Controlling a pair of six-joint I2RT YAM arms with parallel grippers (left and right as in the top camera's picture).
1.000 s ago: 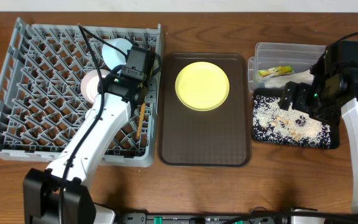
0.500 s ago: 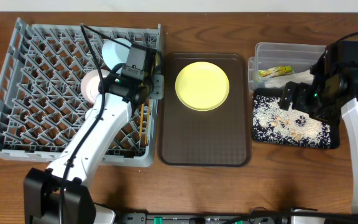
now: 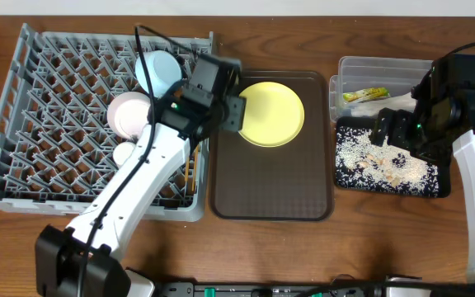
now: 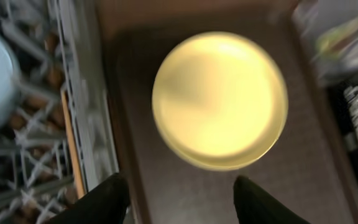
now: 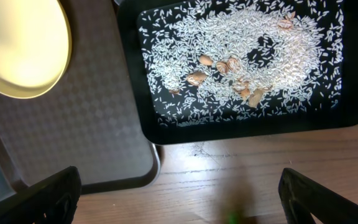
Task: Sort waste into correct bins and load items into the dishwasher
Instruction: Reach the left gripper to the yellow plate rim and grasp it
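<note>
With left gripper open over the left edge of the plate; right gripper open above rice in the black tray; bowls in the rack

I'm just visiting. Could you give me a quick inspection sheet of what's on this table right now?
Surface: brown wooden table.
Job's things: yellow plate on the brown serving tray; blue bowl, pink bowl, white cup and chopsticks in the grey rack; rice scraps in the black tray; snack wrapper in the clear tub.
Clutter: nothing seen.
Grippers: left gripper open, beside the plate; right gripper open, by the black tray.
Cables: black cable looping over the left arm.
Surroundings: nothing seen.
</note>
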